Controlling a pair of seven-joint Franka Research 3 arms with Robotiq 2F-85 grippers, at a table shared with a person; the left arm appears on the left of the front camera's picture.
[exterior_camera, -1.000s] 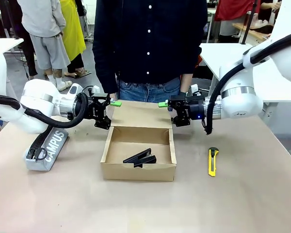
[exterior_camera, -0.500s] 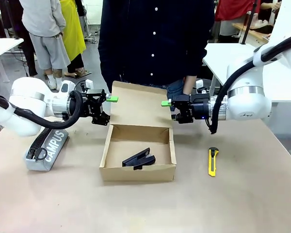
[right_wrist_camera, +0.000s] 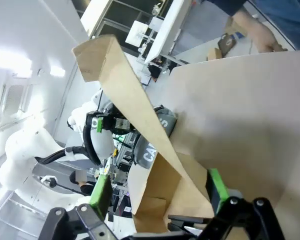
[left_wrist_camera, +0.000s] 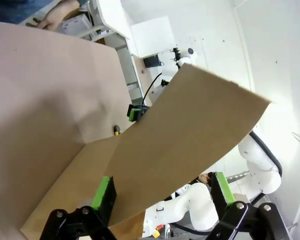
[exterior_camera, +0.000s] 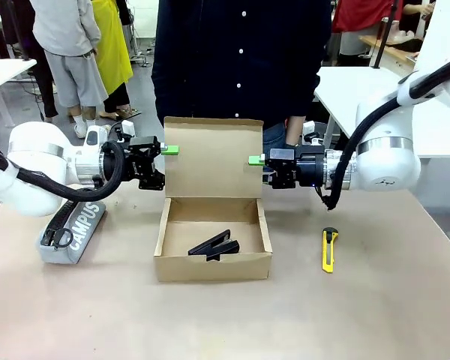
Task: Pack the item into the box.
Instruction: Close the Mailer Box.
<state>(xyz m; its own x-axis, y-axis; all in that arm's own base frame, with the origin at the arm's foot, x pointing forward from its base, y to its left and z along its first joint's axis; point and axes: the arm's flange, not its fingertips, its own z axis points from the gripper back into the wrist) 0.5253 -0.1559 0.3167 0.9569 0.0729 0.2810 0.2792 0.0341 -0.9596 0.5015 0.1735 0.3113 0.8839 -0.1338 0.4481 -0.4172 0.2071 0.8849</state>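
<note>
Item (exterior_camera: pixel 214 245) in box (exterior_camera: pixel 212 266); lid flap (exterior_camera: pixel 213 157) upright, one side edge inside left jaws, other inside right jaws; both released, wide

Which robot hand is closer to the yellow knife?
Right. The right gripper is at the lid edge, beyond the utility knife; the left gripper is across the box.

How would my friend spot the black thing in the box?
Find the shallow brown cardboard box in the middle of the table, its lid flap standing up. On its floor lies a small black angular object. Unlike the yellow-and-black utility knife and the grey zip pencil case lying outside, it is all black and inside the box.
</note>
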